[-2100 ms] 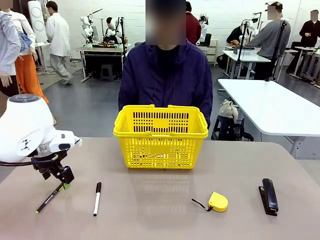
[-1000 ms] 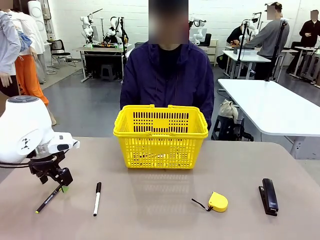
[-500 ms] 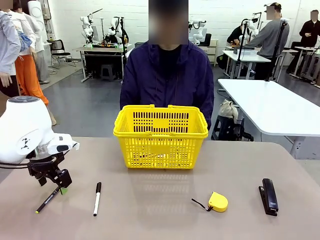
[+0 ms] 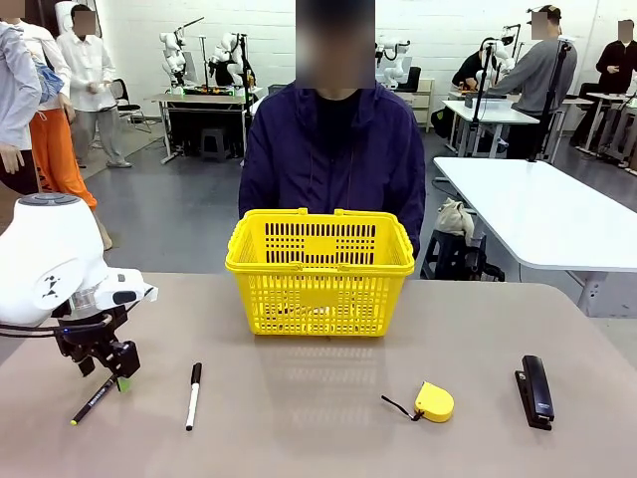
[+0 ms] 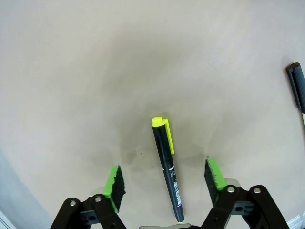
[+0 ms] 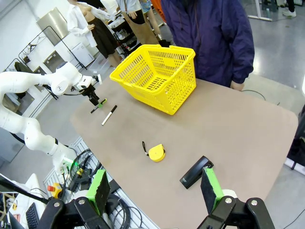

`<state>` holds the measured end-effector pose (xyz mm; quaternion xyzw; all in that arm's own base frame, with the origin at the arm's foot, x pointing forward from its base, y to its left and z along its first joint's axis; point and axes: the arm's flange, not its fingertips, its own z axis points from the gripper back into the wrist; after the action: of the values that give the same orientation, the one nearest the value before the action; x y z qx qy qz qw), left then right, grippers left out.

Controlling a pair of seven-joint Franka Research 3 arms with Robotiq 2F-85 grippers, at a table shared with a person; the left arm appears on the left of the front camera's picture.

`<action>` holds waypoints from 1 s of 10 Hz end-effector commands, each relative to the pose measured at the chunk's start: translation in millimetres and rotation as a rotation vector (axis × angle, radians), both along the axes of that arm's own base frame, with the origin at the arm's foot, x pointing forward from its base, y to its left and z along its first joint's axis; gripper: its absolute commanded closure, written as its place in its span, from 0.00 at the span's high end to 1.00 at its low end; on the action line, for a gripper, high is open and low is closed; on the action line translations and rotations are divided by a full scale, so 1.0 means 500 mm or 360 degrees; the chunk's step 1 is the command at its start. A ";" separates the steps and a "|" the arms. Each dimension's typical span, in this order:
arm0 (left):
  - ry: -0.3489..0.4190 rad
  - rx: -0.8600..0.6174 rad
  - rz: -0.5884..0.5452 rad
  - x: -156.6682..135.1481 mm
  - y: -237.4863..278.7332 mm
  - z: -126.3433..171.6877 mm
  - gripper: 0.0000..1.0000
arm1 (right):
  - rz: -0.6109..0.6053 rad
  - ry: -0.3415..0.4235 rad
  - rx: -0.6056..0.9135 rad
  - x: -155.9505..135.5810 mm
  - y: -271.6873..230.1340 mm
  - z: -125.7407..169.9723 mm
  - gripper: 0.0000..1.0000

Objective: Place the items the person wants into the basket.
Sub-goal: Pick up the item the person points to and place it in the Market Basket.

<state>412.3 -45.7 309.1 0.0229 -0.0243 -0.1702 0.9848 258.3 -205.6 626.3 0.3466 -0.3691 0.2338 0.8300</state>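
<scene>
Lower left in the front view, the left gripper (image 5: 163, 170) has been lowered astride the black pen (image 4: 95, 400), which is not yet gripped between parted jaws. Transfer to the central yellow basket (image 4: 318, 269) seems imminent. The right gripper (image 6: 155, 186) is held open and empty.

White walls (image 4: 269, 45), smooth grey floor (image 4: 169, 214), long white table (image 4: 542, 214) at right, smaller white desk (image 4: 490, 115) behind it, dark stool (image 4: 212, 142) far left, tan table (image 4: 328, 428) in front.
</scene>
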 end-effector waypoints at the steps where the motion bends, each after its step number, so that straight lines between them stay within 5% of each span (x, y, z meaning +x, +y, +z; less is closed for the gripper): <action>1: 0.0003 -0.0007 0.0023 -0.073 0.010 -0.021 0.32 | 0.0017 -0.0038 0.0036 0.003 0.003 -0.002 1.00; 2: 0.0007 -0.0006 0.0015 -0.071 0.011 -0.020 0.00 | 0.0017 -0.0038 0.0036 0.003 0.003 -0.002 1.00; 4: 0.0011 -0.0013 0.0018 -0.074 0.010 -0.022 0.00 | 0.0017 -0.0038 0.0036 0.003 0.003 -0.002 1.00; 5: 0.0015 -0.0012 0.0017 -0.071 0.012 -0.021 0.10 | 0.0017 -0.0038 0.0036 0.003 0.003 -0.002 1.00; 6: 0.0014 -0.0008 0.0022 -0.069 0.013 -0.023 0.01 | 0.0017 -0.0038 0.0036 0.003 0.003 -0.002 1.00; 10: 0.0043 -0.0026 0.0010 -0.068 0.013 -0.023 0.00 | 0.0017 -0.0038 0.0036 0.003 0.003 -0.002 1.00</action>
<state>412.4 -46.1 309.3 0.0227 -0.0208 -0.1703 0.9849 258.3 -205.5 626.3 0.3466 -0.3691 0.2338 0.8300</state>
